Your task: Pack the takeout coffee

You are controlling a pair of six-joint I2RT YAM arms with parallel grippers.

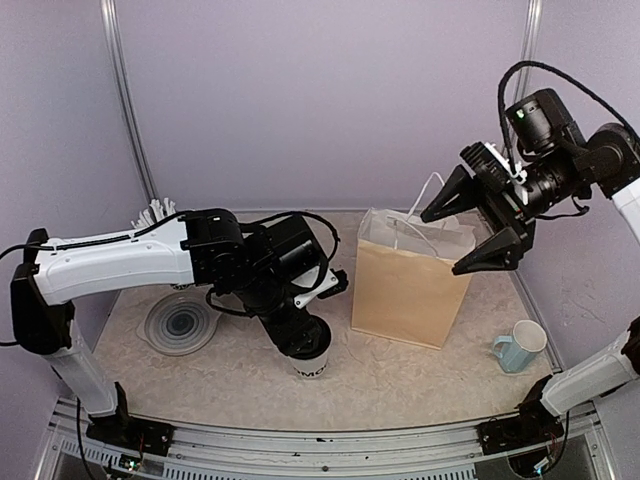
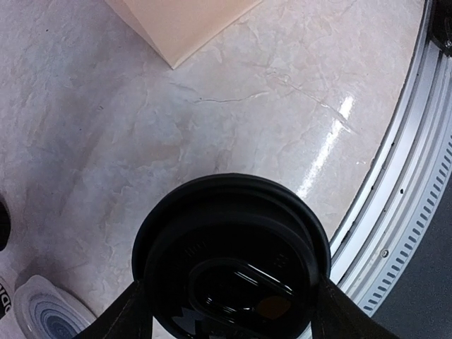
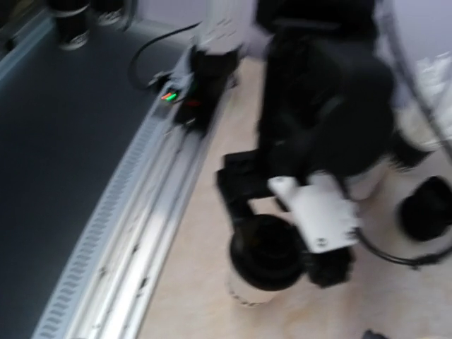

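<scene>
- Overhead, the left gripper [image 1: 303, 338] clamps the coffee cup [image 1: 313, 364], which is in the air left of the paper bag [image 1: 405, 295]. The right gripper [image 1: 446, 242] is spread wide at the bag's mouth.
- Left wrist: fingers [image 2: 123, 314] press both sides of the black lid [image 2: 233, 254].
- Right wrist: blurred, cup [image 3: 263, 258] held upright, own fingers unseen.

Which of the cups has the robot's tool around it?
The white paper cup with the black lid, front centre: the left tool straddles it. The light blue mug stands alone at the far right.
</scene>
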